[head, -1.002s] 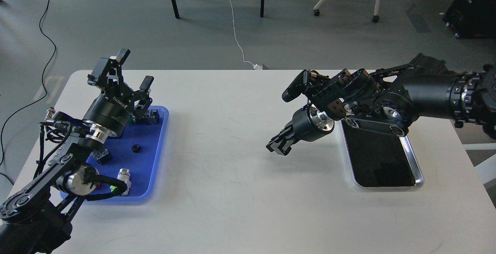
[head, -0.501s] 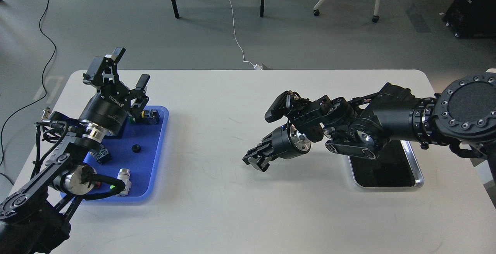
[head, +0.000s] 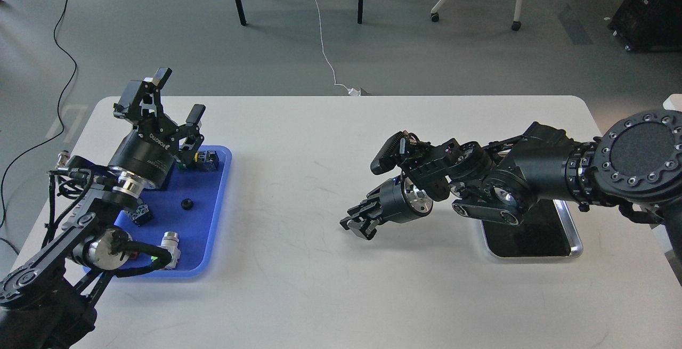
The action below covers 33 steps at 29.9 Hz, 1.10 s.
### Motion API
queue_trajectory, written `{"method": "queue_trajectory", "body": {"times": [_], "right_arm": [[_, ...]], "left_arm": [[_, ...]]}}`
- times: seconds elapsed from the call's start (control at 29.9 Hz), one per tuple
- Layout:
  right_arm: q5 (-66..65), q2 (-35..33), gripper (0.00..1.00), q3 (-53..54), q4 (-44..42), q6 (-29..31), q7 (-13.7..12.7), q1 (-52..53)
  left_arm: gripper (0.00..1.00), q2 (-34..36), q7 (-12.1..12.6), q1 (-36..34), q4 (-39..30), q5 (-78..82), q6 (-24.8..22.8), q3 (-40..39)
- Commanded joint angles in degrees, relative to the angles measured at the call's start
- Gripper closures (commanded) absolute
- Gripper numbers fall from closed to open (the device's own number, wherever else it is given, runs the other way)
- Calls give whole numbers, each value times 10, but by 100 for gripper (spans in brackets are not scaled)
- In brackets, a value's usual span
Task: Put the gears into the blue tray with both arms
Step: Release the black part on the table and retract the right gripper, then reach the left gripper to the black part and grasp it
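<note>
The blue tray (head: 210,232) lies at the table's left. One small black round gear (head: 186,203) rests on its floor near the middle. My left gripper (head: 178,97) hangs above the tray's far end, open, with nothing between its fingers. Out over the bare table centre, my right gripper (head: 356,225) points left and down, well apart from the blue tray. Its dark fingers are about half open, and I cannot see whether anything small sits between them.
The blue tray also holds a green-and-silver switch (head: 170,245), a small dark block (head: 139,213) and a black switch part (head: 209,160). A silver-rimmed tray with a black bottom (head: 567,234) lies at the right, partly under my right arm.
My right gripper shifted a little left and down over the table centre, then drew slightly back right. My left gripper shifted a little left and stayed open.
</note>
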Motion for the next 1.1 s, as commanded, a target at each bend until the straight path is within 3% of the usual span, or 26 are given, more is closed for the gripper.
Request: {"method": "queue_trajectory", "body": {"times": [0.0, 0.2, 0.43, 0.6, 0.67, 0.7, 1.07], "right_arm": [[1, 0, 48, 0, -1, 0, 0, -3], [38, 0, 37, 9, 2, 0, 0, 5], [99, -94, 7, 93, 18, 8, 0, 25], [219, -188, 6, 187, 39, 9, 0, -17], [236, -197, 6, 206, 40, 9, 0, -29], [277, -216, 6, 259, 39, 10, 0, -64], [278, -216, 6, 259, 39, 10, 0, -64]], "left_arm": [[2, 1, 0, 0, 0, 0, -1, 0], [2, 4, 0, 0, 0, 0, -1, 1], [2, 4, 0, -2, 0, 0, -13, 3], [2, 4, -2, -6, 1, 1, -12, 3], [2, 4, -2, -8, 2, 0, -12, 3], [2, 4, -5, -11, 2, 1, -8, 3], [2, 4, -5, -11, 2, 1, -8, 3]]}}
